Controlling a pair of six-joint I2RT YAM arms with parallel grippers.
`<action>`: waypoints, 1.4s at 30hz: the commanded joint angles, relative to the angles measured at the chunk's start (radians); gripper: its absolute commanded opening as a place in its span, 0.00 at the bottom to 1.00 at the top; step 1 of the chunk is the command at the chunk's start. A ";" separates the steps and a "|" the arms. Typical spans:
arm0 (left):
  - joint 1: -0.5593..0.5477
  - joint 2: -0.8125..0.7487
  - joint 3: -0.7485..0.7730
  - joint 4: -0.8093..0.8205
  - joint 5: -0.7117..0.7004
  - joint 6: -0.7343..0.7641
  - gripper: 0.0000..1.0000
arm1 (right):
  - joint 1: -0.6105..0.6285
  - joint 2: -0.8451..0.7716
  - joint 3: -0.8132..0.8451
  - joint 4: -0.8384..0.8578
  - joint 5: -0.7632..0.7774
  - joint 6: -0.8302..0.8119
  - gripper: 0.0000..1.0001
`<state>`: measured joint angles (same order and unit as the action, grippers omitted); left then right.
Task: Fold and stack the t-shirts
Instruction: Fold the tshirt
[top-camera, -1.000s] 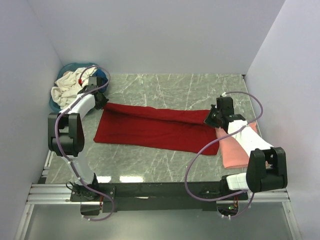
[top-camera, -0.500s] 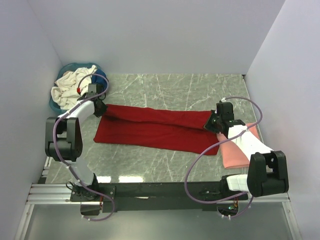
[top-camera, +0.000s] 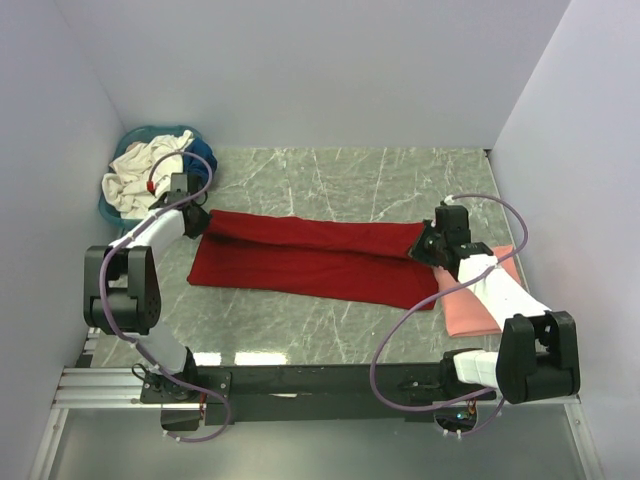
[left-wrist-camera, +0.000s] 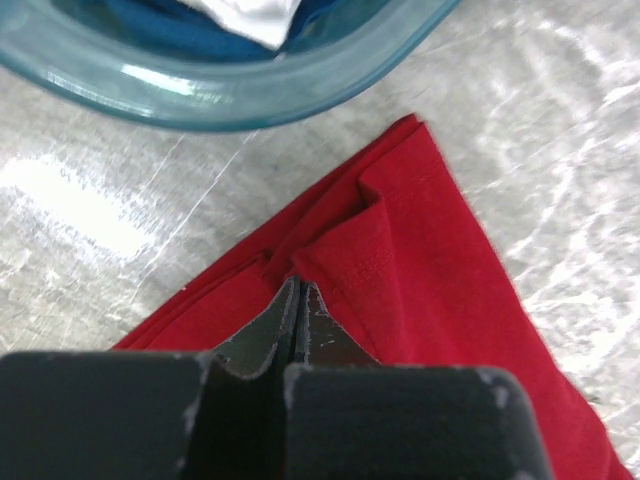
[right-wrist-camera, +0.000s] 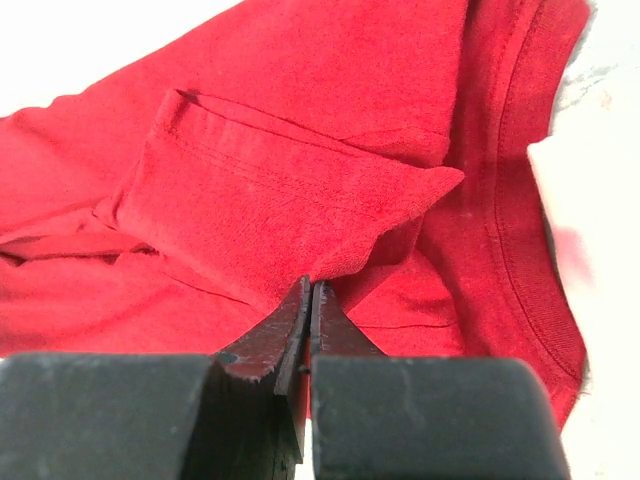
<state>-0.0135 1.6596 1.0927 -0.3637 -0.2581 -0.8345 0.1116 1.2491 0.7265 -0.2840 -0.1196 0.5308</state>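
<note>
The deep red t-shirt (top-camera: 310, 260) lies spread across the marble table, its far edge folded over towards me. My left gripper (top-camera: 196, 222) is shut on its far left corner (left-wrist-camera: 345, 255), low by the table. My right gripper (top-camera: 424, 246) is shut on the folded edge at the shirt's right end (right-wrist-camera: 300, 190), beside the bottom hem. The salmon pink t-shirt (top-camera: 478, 300) lies folded at the right, under my right arm. Cream-white (top-camera: 132, 172) and dark blue (top-camera: 204, 160) shirts sit in the basket.
The teal plastic basket (top-camera: 110, 210) stands in the far left corner, its rim (left-wrist-camera: 250, 95) close behind my left gripper. White walls close in the table at left, back and right. Bare marble (top-camera: 350, 170) shows behind the red shirt.
Both grippers have moved towards me and down with the red shirt's far edge, folding it further over. The left arm has swung left; the right gripper sits lower by the pink shirt.
</note>
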 joint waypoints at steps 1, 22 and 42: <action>0.007 -0.027 -0.040 0.029 0.013 -0.023 0.00 | -0.001 -0.011 -0.025 0.029 -0.014 -0.002 0.00; 0.037 -0.202 -0.037 0.035 0.344 0.055 0.55 | 0.095 0.114 0.157 0.028 0.064 -0.015 0.53; -0.040 -0.382 -0.108 -0.029 0.505 0.267 0.55 | 0.293 0.644 0.580 -0.079 0.241 -0.069 0.51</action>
<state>-0.0513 1.3045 0.9947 -0.3901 0.2314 -0.6075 0.3775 1.8633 1.2461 -0.3355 0.0486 0.4545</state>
